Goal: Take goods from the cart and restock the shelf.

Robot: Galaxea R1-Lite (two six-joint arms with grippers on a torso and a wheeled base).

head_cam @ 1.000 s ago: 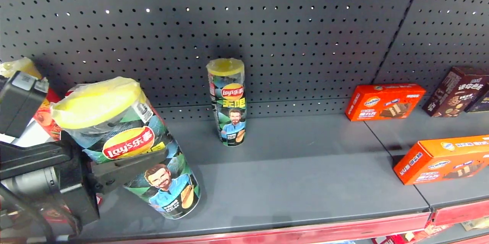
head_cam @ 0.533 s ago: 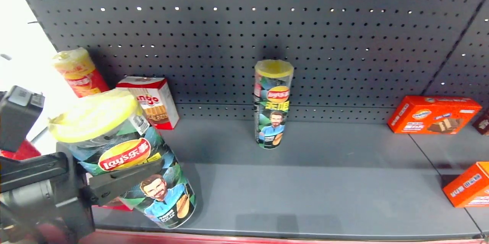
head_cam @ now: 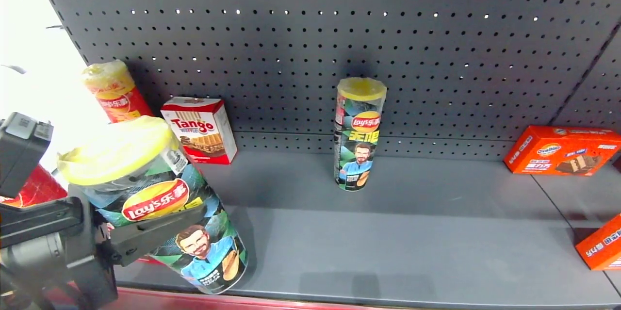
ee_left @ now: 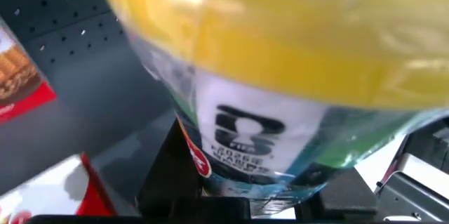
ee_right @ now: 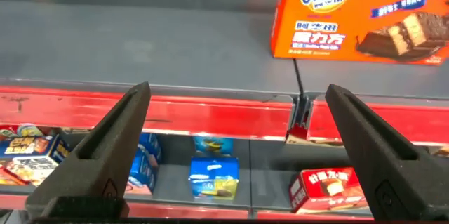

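Between the left gripper's (head_cam: 136, 218) fingers (head_cam: 160, 223), clamped at mid-height: chip can (head_cam: 204, 252), yellow lid up, tilted, at the shelf's (head_cam: 388, 242) front edge. Beyond the fingertips, well apart, second can (head_cam: 359, 135) upright – wafer box (head_cam: 201, 128) nearer. Right gripper (ee_right: 238, 147) fingers spread wide, holding nothing – orange box (ee_right: 351, 17) beyond them.

The left arm (head_cam: 39, 252) comes in low at the left edge of the head view with its wrist roughly level. The left gripper (head_cam: 165, 215) is clamped around the middle of a chip can (head_cam: 145, 188), which it holds tilted. One dark finger (head_cam: 150, 233) lies slantwise across the can's front. The right gripper (ee_right: 238, 94) has its two dark fingers (ee_right: 105, 157) spread wide apart.
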